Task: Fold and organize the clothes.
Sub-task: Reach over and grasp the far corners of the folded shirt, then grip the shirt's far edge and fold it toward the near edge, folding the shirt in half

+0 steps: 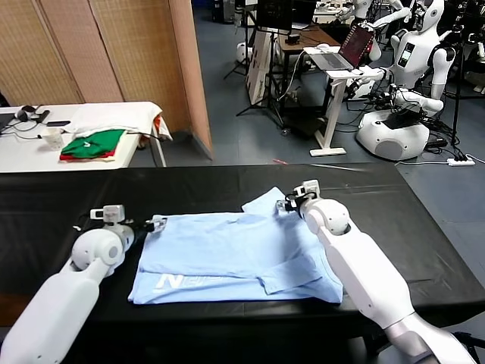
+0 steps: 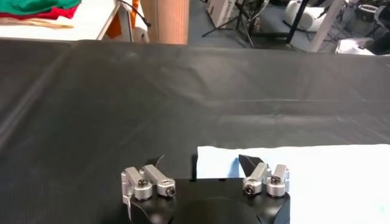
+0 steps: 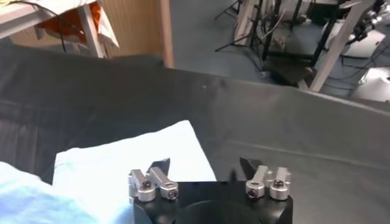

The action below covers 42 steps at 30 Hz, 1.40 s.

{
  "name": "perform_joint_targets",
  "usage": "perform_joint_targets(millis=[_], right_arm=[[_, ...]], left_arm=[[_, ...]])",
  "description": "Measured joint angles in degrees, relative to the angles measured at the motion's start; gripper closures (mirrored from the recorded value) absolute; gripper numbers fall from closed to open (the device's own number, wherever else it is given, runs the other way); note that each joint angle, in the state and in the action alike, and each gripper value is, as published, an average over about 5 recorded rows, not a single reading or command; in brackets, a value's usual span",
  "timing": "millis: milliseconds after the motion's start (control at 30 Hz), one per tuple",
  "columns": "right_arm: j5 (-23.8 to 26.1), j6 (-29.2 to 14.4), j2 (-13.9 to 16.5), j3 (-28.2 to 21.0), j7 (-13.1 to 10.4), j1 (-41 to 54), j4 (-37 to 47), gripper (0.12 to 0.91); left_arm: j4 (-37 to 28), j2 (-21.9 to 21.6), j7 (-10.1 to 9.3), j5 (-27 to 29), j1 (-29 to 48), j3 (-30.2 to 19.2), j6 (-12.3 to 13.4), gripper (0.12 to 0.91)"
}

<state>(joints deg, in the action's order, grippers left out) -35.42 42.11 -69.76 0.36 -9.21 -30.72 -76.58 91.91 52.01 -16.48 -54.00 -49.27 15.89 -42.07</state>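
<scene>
The light-blue T-shirt (image 1: 242, 258) lies spread on the black table (image 1: 68, 199). The left gripper (image 2: 204, 165) sits at its far left corner and the right gripper (image 3: 205, 163) at its far right sleeve, both with jaws apart.

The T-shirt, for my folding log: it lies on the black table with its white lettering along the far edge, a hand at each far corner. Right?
Not quite. The head view shows the white lettering along the near edge of the T-shirt. It does lie on the black table, left hand and right hand at the far corners.
</scene>
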Motion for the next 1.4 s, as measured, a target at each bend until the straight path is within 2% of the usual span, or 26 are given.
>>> perform_joint_targets(millis=[167, 267, 400, 467, 500, 633, 733, 933, 1167, 1267, 1400], right_arm=[[-0.06, -0.01, -0.08, 0.02, 0.10, -0.04, 0.10, 0.515], [-0.07, -0.01, -0.01, 0.14, 0.13, -0.15, 0.03, 0.619], [-0.07, -0.02, 0.10, 0.41, 0.11, -0.50, 0.02, 0.816], [-0.06, -0.03, 0.13, 0.54, 0.09, -0.74, 0.00, 0.856], [-0.06, -0.03, 0.13, 0.61, 0.07, -0.86, -0.03, 0.869], [0.03, -0.03, 0.06, 1.23, 0.03, -1.46, -0.42, 0.883], [0.04, -0.03, 0.08, 1.89, 0.04, -2.01, -1.07, 0.883], [-0.08, -3.37, 1.32, 3.63, 0.78, -3.58, -3.56, 0.883], [-0.35, -8.46, 3.31, 6.12, 1.50, -6.00, -8.60, 0.883], [-0.73, -8.64, 4.15, 7.07, 1.31, -7.01, -11.06, 0.883], [-1.19, -6.38, 5.34, 8.30, 0.14, -8.51, -14.23, 0.883]], left_arm=[[-1.36, 0.43, 0.26, -0.32, 1.19, -0.16, -0.02, 0.235], [-1.74, 0.57, 0.55, -0.43, 1.62, -0.42, -0.03, 0.283], [-1.61, 0.79, 1.00, -0.24, 1.68, -0.79, -0.02, 0.378], [-1.47, 0.94, 1.07, -0.06, 1.63, -0.90, -0.02, 0.442], [-1.41, 1.01, 1.09, 0.05, 1.61, -0.94, -0.03, 0.497], [-1.47, 1.12, 1.23, 0.54, 1.57, -0.99, -0.06, 0.711], [-1.55, 1.12, 1.54, 0.81, 1.41, -1.00, -0.07, 0.809], [-0.82, 1.20, 2.19, 0.80, 1.05, -0.71, -0.20, 0.869], [1.41, 0.89, 1.74, 0.11, 0.65, 0.72, -0.28, 0.884], [2.67, 0.21, 1.57, -0.61, 0.27, 1.50, -0.26, 0.884], [4.84, -1.11, 1.47, -1.64, -0.70, 2.45, -0.23, 0.884]])
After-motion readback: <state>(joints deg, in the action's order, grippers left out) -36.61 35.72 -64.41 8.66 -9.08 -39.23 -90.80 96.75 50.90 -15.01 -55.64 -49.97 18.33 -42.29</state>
